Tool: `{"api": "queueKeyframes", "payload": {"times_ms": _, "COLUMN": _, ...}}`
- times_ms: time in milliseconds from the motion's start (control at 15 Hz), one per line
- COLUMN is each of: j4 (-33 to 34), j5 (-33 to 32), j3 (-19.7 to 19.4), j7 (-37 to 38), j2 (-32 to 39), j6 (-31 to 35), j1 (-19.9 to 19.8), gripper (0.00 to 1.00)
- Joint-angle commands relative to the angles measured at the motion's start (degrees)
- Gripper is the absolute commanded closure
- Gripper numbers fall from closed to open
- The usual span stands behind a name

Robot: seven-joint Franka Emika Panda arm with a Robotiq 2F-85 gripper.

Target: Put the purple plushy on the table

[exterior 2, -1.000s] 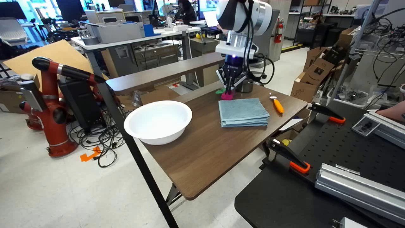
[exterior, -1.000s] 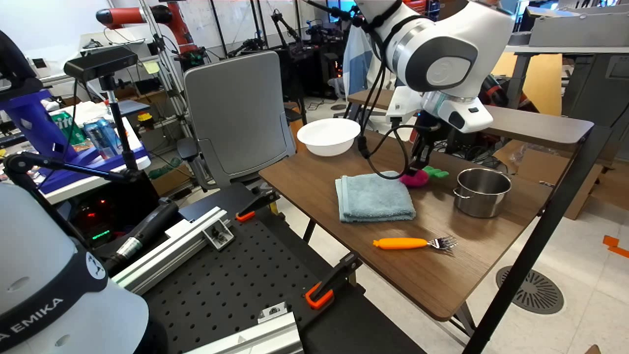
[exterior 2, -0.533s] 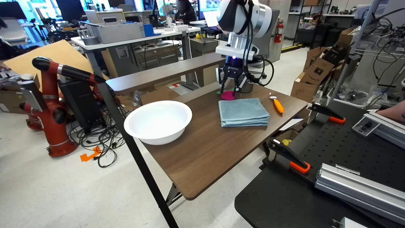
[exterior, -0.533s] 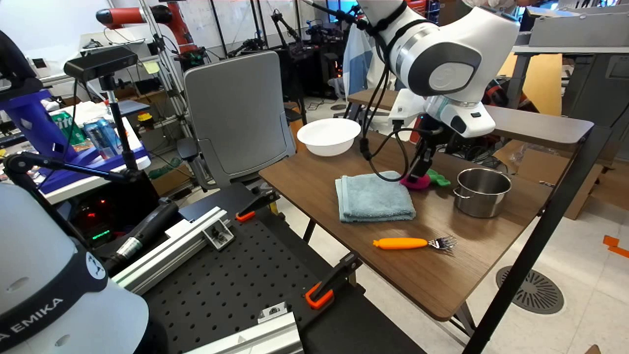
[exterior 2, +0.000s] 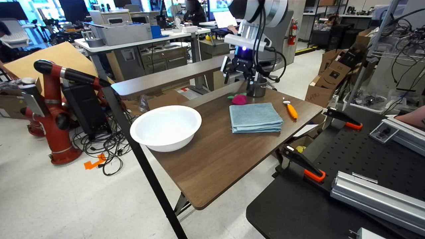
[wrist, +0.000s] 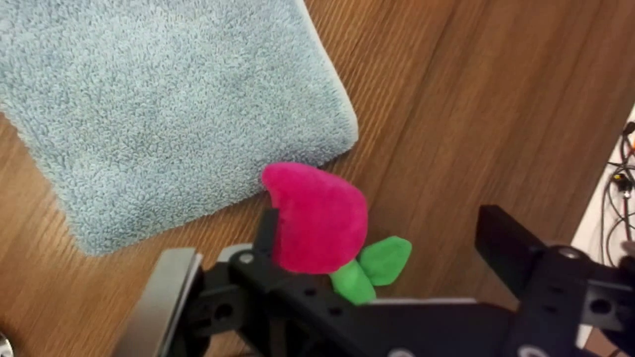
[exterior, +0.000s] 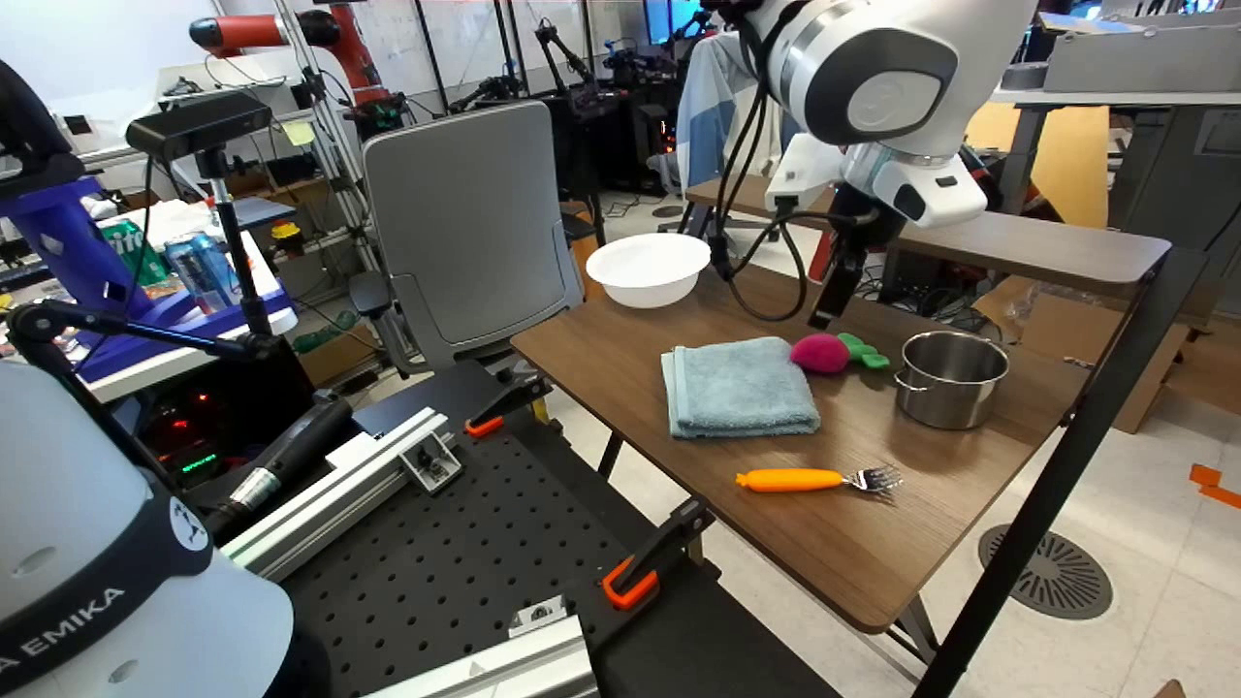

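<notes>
Brown table (exterior: 853, 553) below, and on it rests the purple plushy (exterior: 822, 354): folded cloth (exterior: 742, 390) just beside it on the left, steel pot (exterior: 955, 383) to the right in an exterior view! Above hangs the gripper (wrist: 379, 216), jaws spread wide apart, clear of the plushy.

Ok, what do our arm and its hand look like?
The arm is rounded and glossy white, with dark grey and silvery trim. Black cables run beside it. The hand is black with silvery parts and two angular fingers; a violet light glows above it. A dark band shows EMIKA.
</notes>
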Motion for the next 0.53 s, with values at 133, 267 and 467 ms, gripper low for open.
{"api": "queueKeyframes", "payload": {"times_ms": 133, "j4": -13.5, "j5": 4.2, "j3": 2.9, "j7": -6.1, "j2": -14.0, "j6": 1.0, "j1": -0.6, "gripper": 0.00}}
{"api": "queueKeyframes", "payload": {"times_ms": 267, "j4": -9.8, "j5": 2.6, "j3": 1.7, "j7": -4.0, "j2": -11.5, "j6": -0.7, "j1": 0.7, "gripper": 0.00}}
{"api": "queueKeyframes", "payload": {"times_ms": 467, "j4": -14.1, "j5": 2.8, "j3": 2.3, "j7": -5.3, "j2": -15.1, "j6": -0.9, "j1": 1.0, "gripper": 0.00}}
